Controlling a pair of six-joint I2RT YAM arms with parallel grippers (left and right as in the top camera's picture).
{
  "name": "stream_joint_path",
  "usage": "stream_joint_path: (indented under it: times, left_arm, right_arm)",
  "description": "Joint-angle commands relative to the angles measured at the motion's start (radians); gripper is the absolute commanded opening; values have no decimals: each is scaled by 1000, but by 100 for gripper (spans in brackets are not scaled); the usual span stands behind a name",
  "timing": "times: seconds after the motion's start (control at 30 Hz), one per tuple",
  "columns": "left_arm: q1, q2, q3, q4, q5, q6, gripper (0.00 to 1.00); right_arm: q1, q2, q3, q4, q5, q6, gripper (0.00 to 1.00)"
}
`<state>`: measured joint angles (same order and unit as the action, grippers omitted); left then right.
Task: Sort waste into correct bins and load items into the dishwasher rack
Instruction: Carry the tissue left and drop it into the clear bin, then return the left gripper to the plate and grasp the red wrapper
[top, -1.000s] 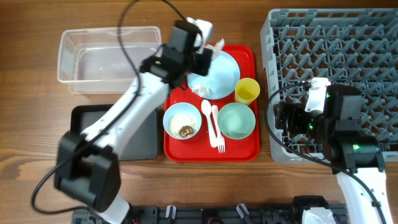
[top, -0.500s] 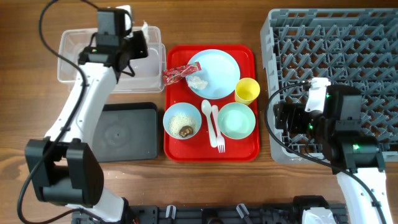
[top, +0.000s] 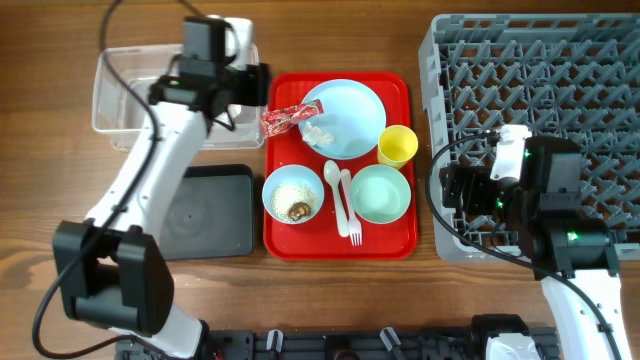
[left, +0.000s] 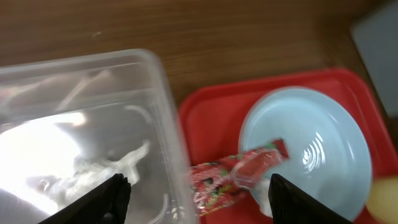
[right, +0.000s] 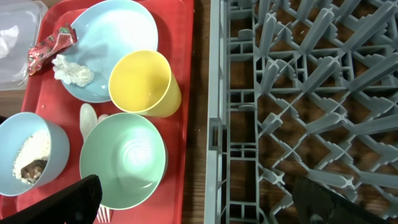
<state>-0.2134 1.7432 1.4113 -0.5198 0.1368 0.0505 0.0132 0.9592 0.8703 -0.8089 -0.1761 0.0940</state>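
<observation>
The left gripper (left: 199, 202) hangs with its fingers spread wide and empty, over the seam between the clear tub (left: 74, 81) and the red tray (left: 205, 112). A second ago those fingers were pressed together above the plate. Half a second ago they were over the tub. Now crumpled tissue (left: 106, 174) lies inside the tub, just left of the tray, so one piece of waste looks sorted.

Still on the tray are the red wrapper (left: 239, 174) across the left rim of the plate (left: 311, 143), a second tissue wad (top: 320, 132) on the plate, and the crumb bowl (top: 293, 195). The right gripper (right: 208, 199), likewise spread, waits off the tray's right side at the rack (right: 298, 93).
</observation>
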Motion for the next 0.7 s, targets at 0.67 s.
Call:
stream_joint_path:
  times: [0.67]
  left_arm:
    - [-177, 269, 5, 153, 37, 260, 91]
  right_arm:
    - [0, -1, 24, -9, -5, 11, 100]
